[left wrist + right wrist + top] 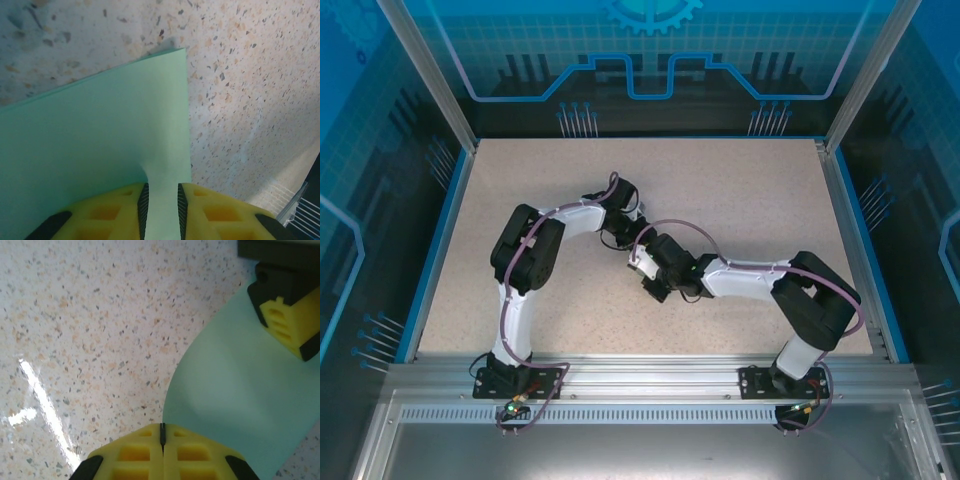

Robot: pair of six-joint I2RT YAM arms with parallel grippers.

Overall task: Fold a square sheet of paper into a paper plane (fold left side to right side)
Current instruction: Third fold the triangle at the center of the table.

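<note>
The square sheet of paper (pixel 100 130) is pale mint green and lies on the speckled table, with one corner pointing away from me. My left gripper (pixel 162 189) stands over the sheet's far side. Its jaws are narrowly apart, and a pale strip of paper rises between the pads. My right gripper (pixel 162 426) is shut, and its tips rest where the sheet's (pixel 240 390) curved edge meets them. The paper runs under its right finger. I cannot tell if it pinches the sheet. A left finger (pixel 287 325) sits on the sheet's far side. Both grippers (pixel 620 235) (pixel 652 287) meet mid-table.
The speckled tabletop (pixel 740 190) stretches wide around the arms. A blue rim (pixel 440 240) and see-through walls bound it on three sides. A metal rail (pixel 650 375) carries the arm bases along the near edge.
</note>
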